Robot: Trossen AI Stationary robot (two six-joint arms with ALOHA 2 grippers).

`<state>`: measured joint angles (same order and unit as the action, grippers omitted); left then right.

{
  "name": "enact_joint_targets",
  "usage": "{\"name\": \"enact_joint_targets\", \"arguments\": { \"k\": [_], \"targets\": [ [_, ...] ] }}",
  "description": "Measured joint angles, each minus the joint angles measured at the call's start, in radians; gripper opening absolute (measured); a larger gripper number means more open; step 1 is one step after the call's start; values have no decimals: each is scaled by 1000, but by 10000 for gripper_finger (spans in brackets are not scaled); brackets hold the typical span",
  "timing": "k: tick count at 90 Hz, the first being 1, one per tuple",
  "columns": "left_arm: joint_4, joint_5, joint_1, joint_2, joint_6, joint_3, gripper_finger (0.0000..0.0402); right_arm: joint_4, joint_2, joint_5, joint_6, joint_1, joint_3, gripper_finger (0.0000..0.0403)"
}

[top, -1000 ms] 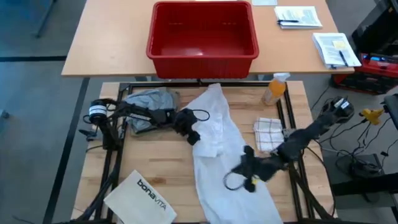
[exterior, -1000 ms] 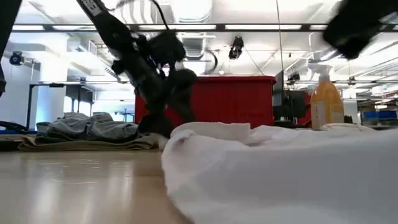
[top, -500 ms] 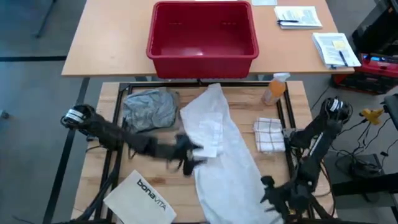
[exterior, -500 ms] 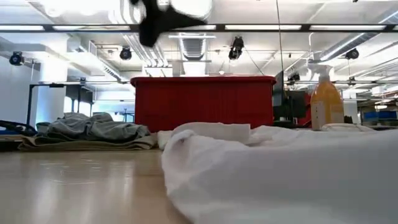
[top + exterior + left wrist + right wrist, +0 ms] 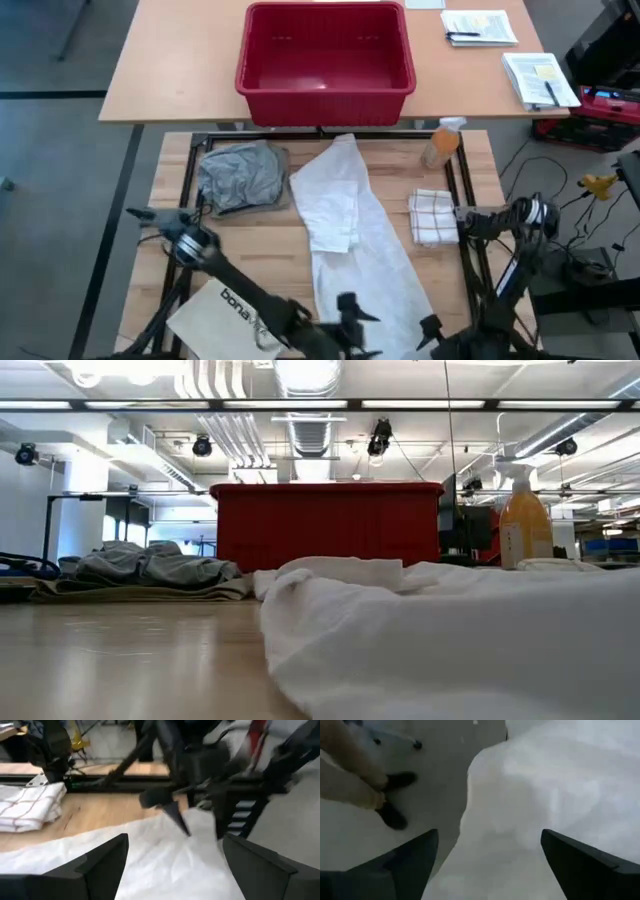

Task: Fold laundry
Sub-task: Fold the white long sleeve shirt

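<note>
The large white shirt [image 5: 350,215] lies spread in a long slant from the table's far middle to its near edge, and its near end hangs over that edge [image 5: 485,795]. A grey T-shirt [image 5: 238,172] rests crumpled on a flat khaki piece [image 5: 130,592] at the far left. My left gripper [image 5: 355,315] is open above the shirt's near end [image 5: 150,857], fingers on either side of the cloth. My right gripper [image 5: 432,337] is open just right of it at the near edge, also over the shirt [image 5: 545,795].
A red bin [image 5: 325,60] stands on the table beyond. An orange spray bottle [image 5: 440,142] and a folded checked cloth [image 5: 432,217] sit at the right. The white "bonavita" bag [image 5: 225,312] lies near left. A person's shoes [image 5: 395,797] show on the floor.
Both arms have swung fast toward the table's near edge. My left gripper has gone from beside the grey T-shirt to the white shirt's near end. My right gripper has left the shirt's middle for the near edge. The shirt lies as before.
</note>
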<state>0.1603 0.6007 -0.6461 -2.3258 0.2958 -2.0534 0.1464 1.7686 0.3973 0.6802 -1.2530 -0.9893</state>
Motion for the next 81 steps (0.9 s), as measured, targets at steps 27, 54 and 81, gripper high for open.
{"name": "enact_joint_targets", "arguments": {
  "k": [27,54,81],
  "targets": [
    [-58,93,-61,-230,2,-165,309,301,169,54,7,-17,-223,321],
    [-64,-10,-61,-230,-14,-67,309,320,190,52,60,-22,-233,308],
    [-109,-121,-44,-233,-196,32,309,329,190,75,105,-19,-220,305]
  ]
}}
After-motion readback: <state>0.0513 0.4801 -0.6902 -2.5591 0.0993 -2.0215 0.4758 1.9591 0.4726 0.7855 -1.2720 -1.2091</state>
